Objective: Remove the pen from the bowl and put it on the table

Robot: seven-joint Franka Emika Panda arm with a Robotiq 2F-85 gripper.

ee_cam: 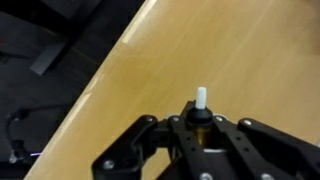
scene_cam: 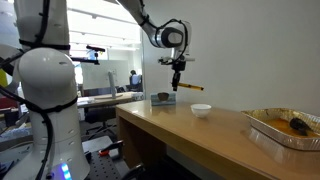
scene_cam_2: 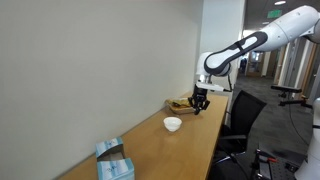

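Exterior view, gripper (scene_cam: 177, 86) clamped on pen (scene_cam: 192, 87); long axis horizontal, above table (scene_cam: 200, 135)

Your arm (scene_cam: 140, 15) reaches out high over the surface (scene_cam: 190, 130) and bends at the wrist (scene_cam: 172, 38). From there the end effector (scene_cam: 178, 86) hangs straight down, well above the surface and touching nothing on it. In both exterior views the links slope down from the shoulder to that bend. The fingers (ee_cam: 140, 140) are drawn in and clamped around the pen (scene_cam: 188, 87), which sticks out sideways, level with the surface. In the wrist view you see them from behind, framing the pen's pale end.
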